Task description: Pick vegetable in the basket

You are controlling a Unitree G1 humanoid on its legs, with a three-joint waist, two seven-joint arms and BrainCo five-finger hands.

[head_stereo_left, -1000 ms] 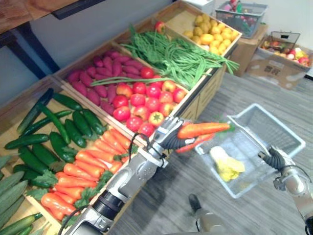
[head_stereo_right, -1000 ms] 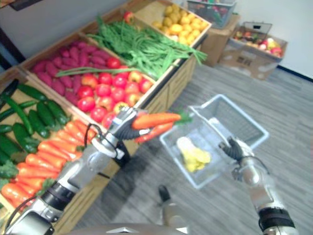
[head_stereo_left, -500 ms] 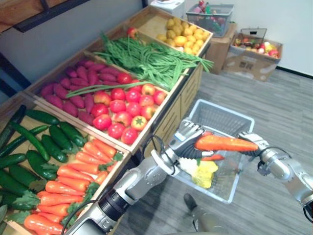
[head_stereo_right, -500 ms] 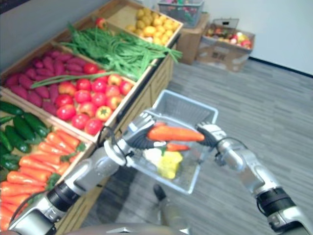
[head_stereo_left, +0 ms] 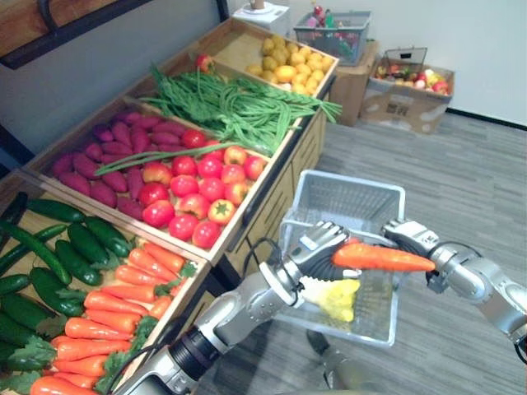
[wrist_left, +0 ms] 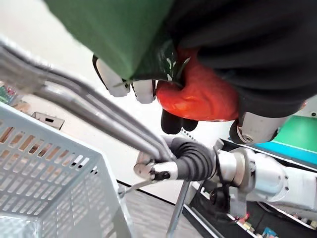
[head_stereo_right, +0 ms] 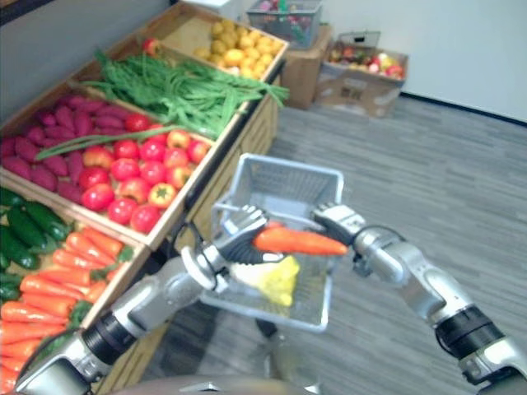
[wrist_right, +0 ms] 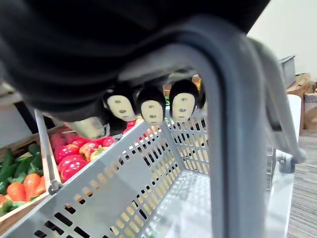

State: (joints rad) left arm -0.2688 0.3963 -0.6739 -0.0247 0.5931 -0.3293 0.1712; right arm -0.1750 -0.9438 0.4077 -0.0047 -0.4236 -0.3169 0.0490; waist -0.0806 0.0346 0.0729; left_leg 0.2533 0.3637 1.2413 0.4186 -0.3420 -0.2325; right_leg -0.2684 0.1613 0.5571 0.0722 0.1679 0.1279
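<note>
My left hand is shut on an orange carrot and holds it level above the grey plastic basket. In the left wrist view the carrot sits between the curled fingers and the thumb, just above the basket's handle. My right hand is shut on that handle and carries the basket in the air beside the produce stand. A yellow leafy vegetable lies on the basket's floor, below the carrot.
The wooden stand on the left holds carrots, cucumbers, tomatoes, purple sweet potatoes, green beans and yellow fruit. A cardboard box and a wire basket stand by the far wall. Grey floor stretches to the right.
The camera has shifted. The basket has come in toward the stand, and my left hand has brought the carrot from beside the basket's rim to above its middle.
</note>
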